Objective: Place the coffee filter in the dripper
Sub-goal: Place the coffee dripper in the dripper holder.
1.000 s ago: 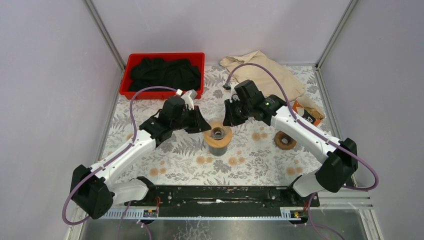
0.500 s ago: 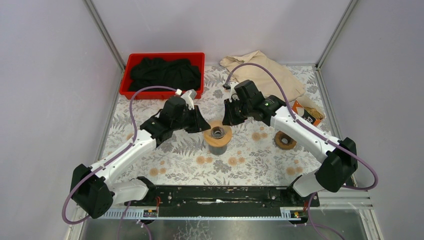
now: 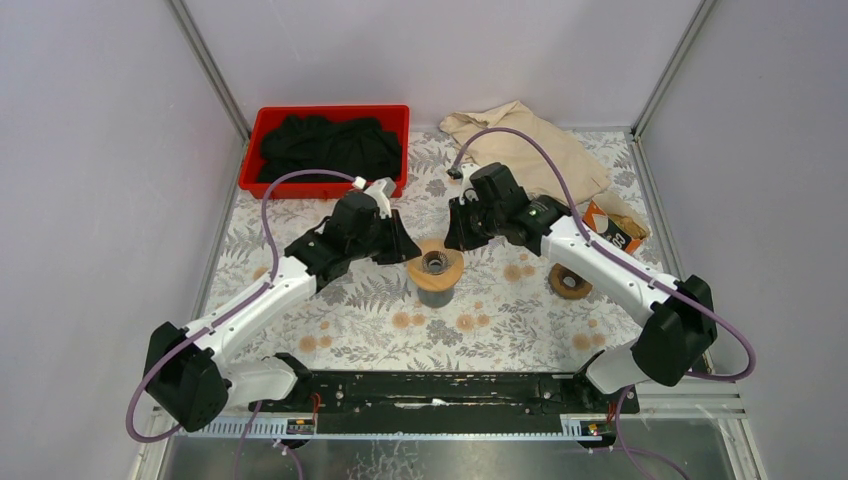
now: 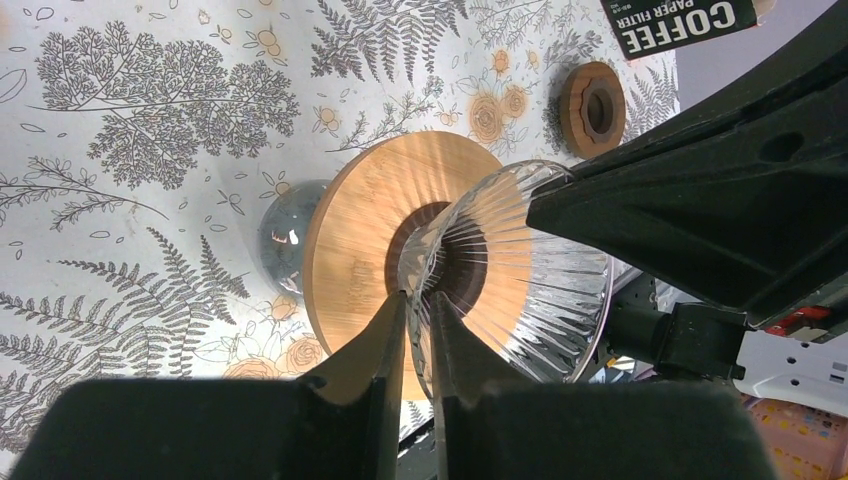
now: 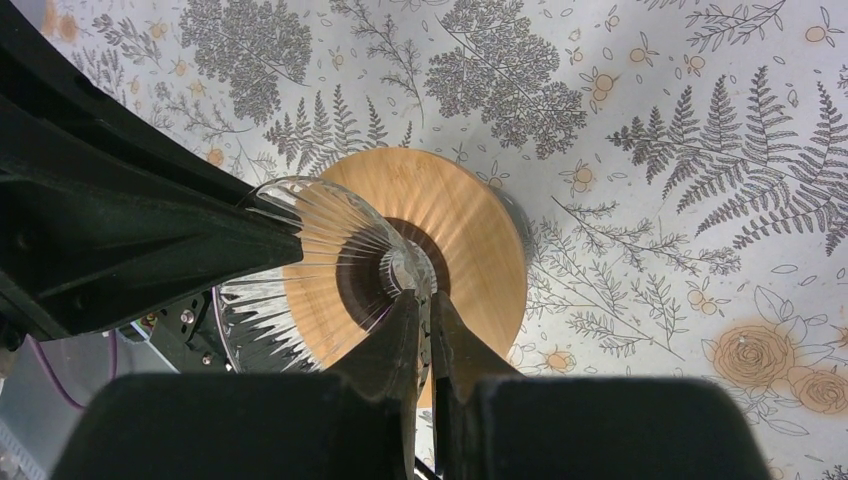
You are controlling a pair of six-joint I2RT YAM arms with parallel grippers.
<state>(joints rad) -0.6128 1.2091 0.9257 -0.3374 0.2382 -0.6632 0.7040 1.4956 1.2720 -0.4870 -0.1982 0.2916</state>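
The dripper (image 3: pixel 435 266) is a clear ribbed glass cone in a round wooden collar (image 4: pixel 365 215), sitting on a glass server (image 3: pixel 434 294) mid-table. My left gripper (image 3: pixel 404 250) is shut on the cone's glass rim from the left; in the left wrist view (image 4: pixel 417 297) the rim runs between its jaws. My right gripper (image 3: pixel 458 241) is shut on the opposite rim, also seen in the right wrist view (image 5: pixel 424 297). The cone (image 5: pixel 310 250) looks empty. No loose filter shows; only the box marked coffee paper filter (image 3: pixel 615 228) at the right, also in the left wrist view (image 4: pixel 680 20).
A wooden ring (image 3: pixel 571 281) lies right of the dripper. A red bin (image 3: pixel 262 125) with dark cloth stands at the back left. A beige cloth (image 3: pixel 530 140) lies at the back right. Metal frame posts and walls close in the table.
My left arm has shifted slightly toward the back; the dripper has barely moved. Both grippers stay shut on its rim.
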